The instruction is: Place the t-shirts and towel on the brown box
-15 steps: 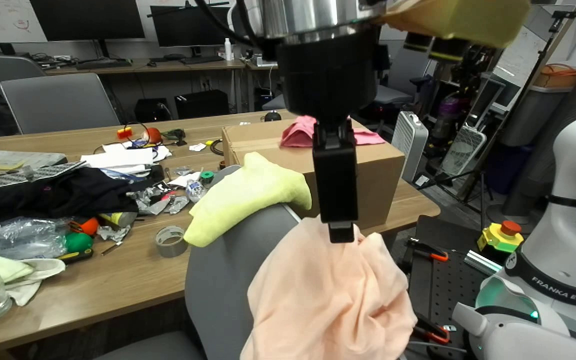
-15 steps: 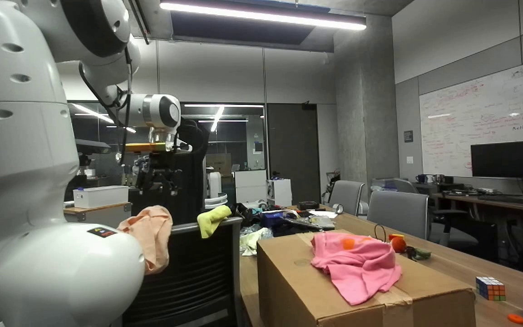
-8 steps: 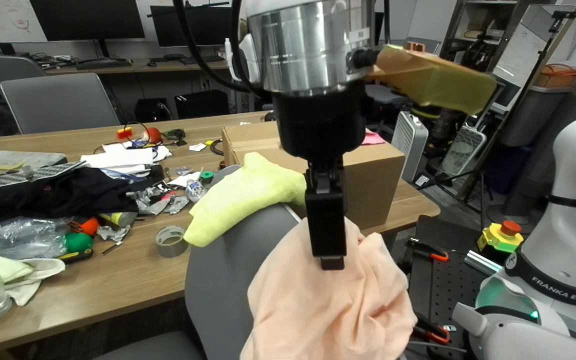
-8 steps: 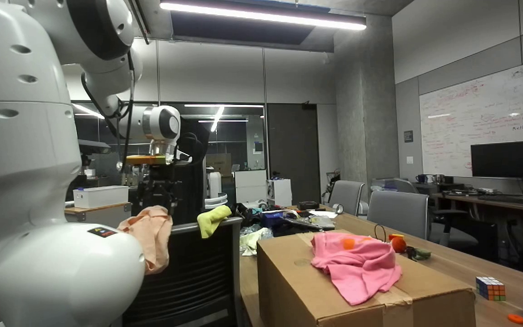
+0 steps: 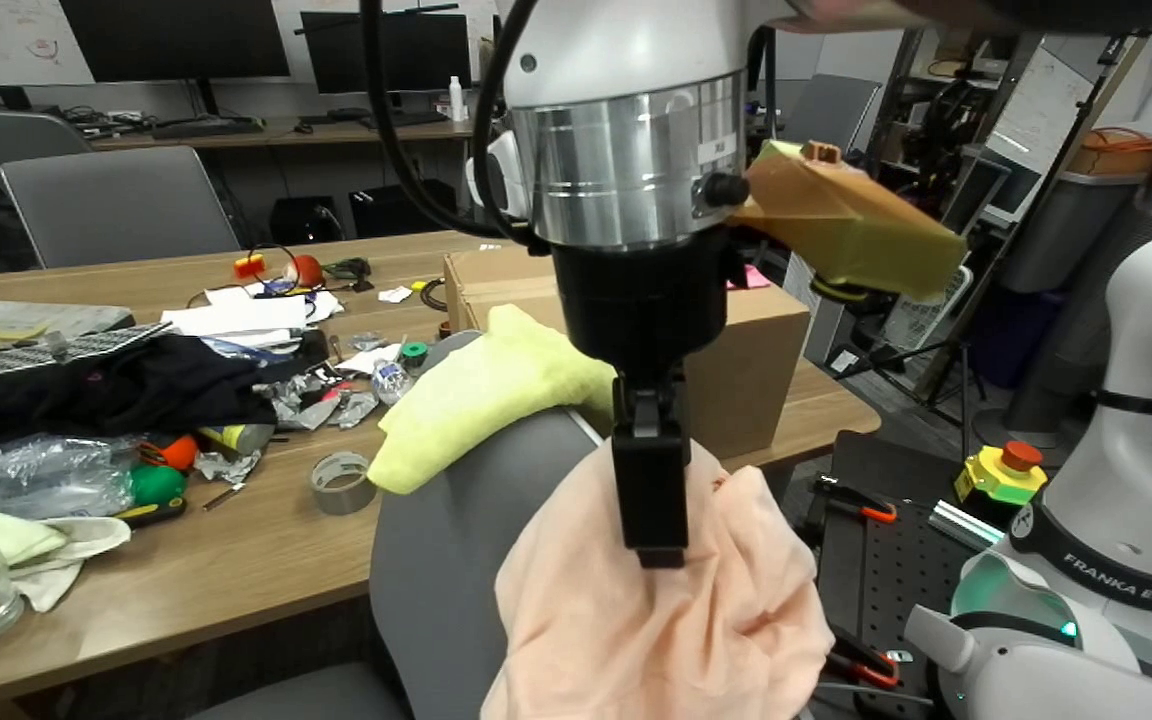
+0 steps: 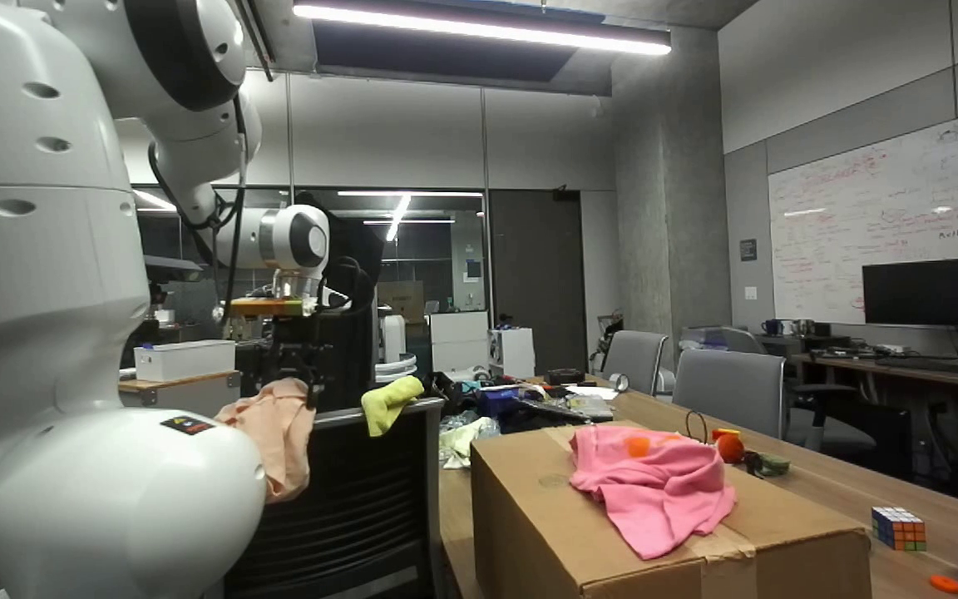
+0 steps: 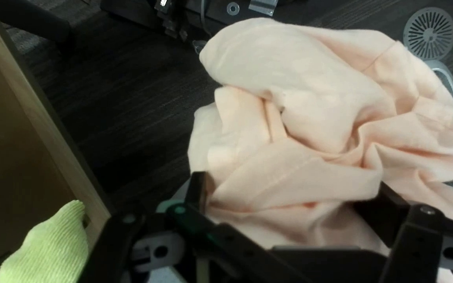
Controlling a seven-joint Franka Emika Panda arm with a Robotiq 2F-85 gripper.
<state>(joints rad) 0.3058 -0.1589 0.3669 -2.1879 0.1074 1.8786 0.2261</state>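
The brown box is standing on the table, and a crumpled pink shirt marked with orange is lying on top. A yellow towel is draping over the back of a chair, and a bunched peach shirt is hanging nearby over the same back.

1 bright white tube lamp overhead in an exterior view, glare streaks on whiteboard and dark glass, deep shadow beneath the table, wrist view dim, peach cloth pale against a near-black floor, gripper dark and slightly blurred in front
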